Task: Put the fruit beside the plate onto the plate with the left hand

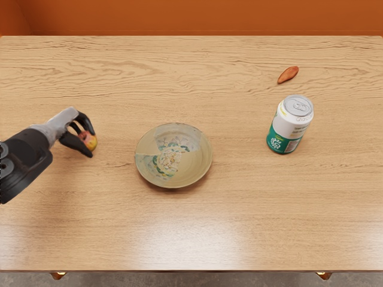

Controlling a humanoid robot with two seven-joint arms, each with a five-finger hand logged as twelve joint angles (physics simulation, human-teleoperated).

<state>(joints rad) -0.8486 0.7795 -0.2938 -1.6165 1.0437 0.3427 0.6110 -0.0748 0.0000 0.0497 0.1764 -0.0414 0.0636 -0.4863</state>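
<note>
Black-fingered left robot hand (76,133) is closed on the small yellow-red round fruit (91,142). Your grip looks fingertip-shallow; it may slip and roll across the wooden tabletop (179,72) before reaching the pale glazed ceramic plate (198,149) to the hand's right.

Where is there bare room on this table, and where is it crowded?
Bare wood lies between the left hand, closed on the fruit, and the plate, along the near edge, and between plate and can. Tightest: can to the orange piece.
</note>
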